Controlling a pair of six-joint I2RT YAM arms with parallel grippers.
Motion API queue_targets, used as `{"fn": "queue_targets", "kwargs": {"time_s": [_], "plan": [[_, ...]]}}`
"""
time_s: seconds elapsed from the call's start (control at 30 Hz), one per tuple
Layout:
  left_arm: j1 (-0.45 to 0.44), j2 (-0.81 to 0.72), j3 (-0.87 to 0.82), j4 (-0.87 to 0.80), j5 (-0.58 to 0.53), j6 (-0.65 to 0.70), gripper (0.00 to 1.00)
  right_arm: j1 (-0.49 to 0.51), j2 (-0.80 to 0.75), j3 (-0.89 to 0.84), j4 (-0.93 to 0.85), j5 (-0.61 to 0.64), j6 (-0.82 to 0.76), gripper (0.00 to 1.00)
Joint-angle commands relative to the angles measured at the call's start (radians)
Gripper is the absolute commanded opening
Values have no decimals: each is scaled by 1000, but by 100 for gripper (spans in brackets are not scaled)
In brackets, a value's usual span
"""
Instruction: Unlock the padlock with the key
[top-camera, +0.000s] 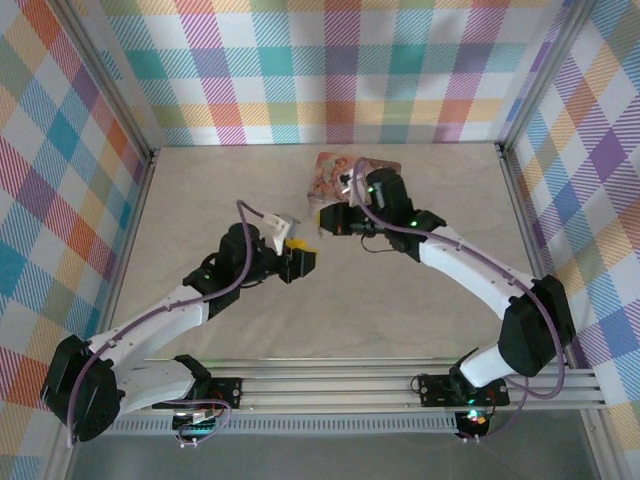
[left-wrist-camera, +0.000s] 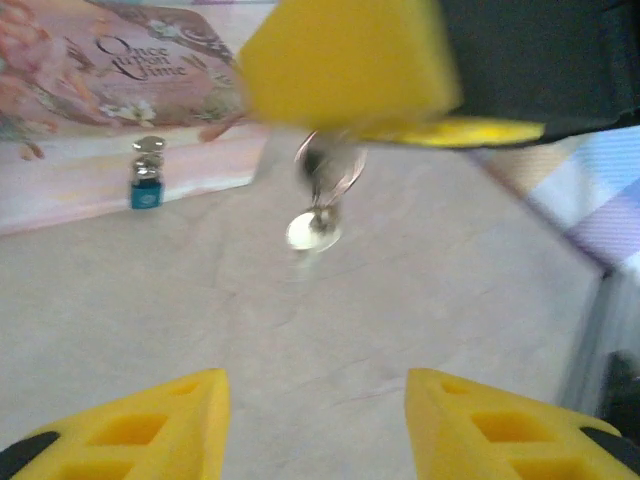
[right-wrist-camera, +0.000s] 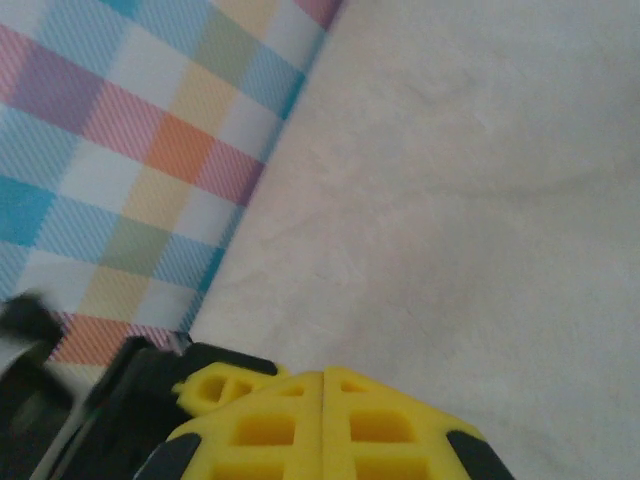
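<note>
Left end effector (left-wrist-camera: 312, 402) apart, key (left-wrist-camera: 314, 230) dangling ahead, clamped in right end effector (right-wrist-camera: 322, 385), padlock (left-wrist-camera: 147, 176) beyond

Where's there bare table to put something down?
Bare: the table left of the pink box, and the near middle along the rail. Crowded: right before the box, where the left gripper, right gripper, key and padlock cluster.

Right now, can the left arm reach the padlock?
Probably yes: the left gripper is open, and the padlock sits ahead-left against the tin box, with bare table between. The right gripper, holding the key, hangs aside.
</note>
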Motion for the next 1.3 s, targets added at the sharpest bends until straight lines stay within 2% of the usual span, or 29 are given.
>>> {"fn": "queue_targets", "kwargs": {"time_s": [0.0,0.07,0.13,0.23,0.37,0.6,0.8,1.13,1.2,1.27], "plan": [[100,37,26,183,403,-245,51,-85,-47,-18,173,-281,-134,0],[133,57,34,257,490,-330,51,-101,-69,-2,119,-328,-256,0],[152,63,56,266,531,-358,51,-107,-88,18,46,-368,-368,0],[165,70,81,311,566,-398,51,-117,-111,12,41,-462,-421,0],[165,104,106,416,603,-464,50,-117,-117,-23,116,-533,-382,0],[100,125,147,367,595,-366,48,-111,-121,-119,353,-526,-221,0],[62,162,169,371,579,-354,47,-96,-127,-141,382,-496,-192,0],[48,184,176,385,554,-354,43,-75,-131,-171,420,-474,-145,0],[48,182,181,383,548,-352,41,-68,-126,-172,423,-476,-138,0],[48,178,185,365,530,-341,31,-63,-124,-174,427,-475,-134,0]]}}
